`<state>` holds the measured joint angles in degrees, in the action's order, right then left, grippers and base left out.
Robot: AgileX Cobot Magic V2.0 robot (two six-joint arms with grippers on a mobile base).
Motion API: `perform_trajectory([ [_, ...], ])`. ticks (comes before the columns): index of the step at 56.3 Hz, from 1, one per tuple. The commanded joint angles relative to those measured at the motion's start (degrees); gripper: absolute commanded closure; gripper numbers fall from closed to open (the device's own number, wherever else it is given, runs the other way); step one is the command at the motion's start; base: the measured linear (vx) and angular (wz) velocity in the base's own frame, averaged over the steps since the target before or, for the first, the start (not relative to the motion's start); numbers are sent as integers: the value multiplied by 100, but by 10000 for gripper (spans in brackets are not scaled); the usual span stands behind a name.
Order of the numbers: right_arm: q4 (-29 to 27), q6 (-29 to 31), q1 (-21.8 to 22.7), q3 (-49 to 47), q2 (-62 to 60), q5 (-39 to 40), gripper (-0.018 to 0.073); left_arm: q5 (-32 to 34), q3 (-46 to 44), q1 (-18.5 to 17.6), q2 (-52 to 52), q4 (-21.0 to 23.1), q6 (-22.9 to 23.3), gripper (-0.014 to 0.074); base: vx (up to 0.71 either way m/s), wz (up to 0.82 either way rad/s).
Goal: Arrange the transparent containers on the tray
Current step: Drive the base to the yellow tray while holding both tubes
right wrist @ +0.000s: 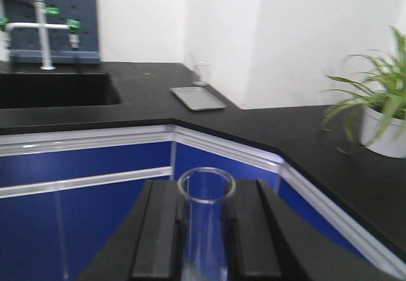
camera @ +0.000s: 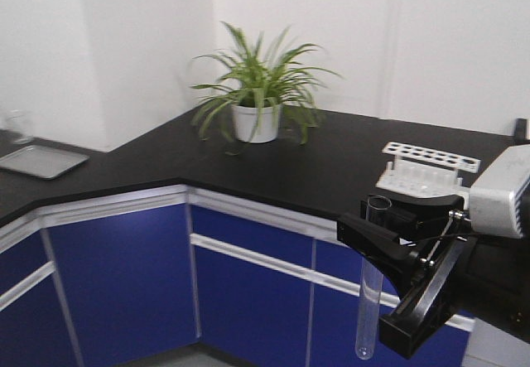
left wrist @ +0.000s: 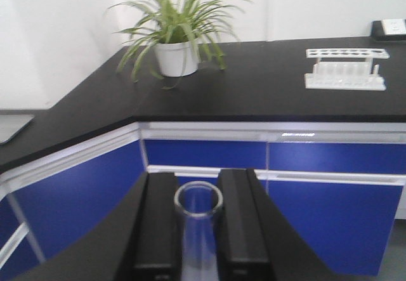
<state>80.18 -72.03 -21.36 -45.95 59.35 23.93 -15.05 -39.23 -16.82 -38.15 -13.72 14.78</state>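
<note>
Each gripper holds one clear glass test tube. In the left wrist view my left gripper is shut on a test tube, whose open rim shows between the two black fingers. My right gripper is likewise shut on the second test tube. The front view shows the right gripper at the lower right, off the counter's edge, with its tube hanging upright and rounded end down. The left gripper is outside the front view. The grey tray is in view in all frames.
A black L-shaped counter tops blue cabinets. On it stand a potted plant, a white rack with round holes and a flat grey metal tray. A sink with a tap sits far left.
</note>
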Motion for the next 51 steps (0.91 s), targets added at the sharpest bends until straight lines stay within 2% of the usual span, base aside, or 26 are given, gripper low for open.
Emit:
perform_trajectory([
  [1,-150,16,23,-176,-110,72,572,467,-152,-36,18,28,44,600,-35,48],
  [51,-150,27,23,-176,-110,72,572,467,-152,-36,24,28,44,600,-26,49],
])
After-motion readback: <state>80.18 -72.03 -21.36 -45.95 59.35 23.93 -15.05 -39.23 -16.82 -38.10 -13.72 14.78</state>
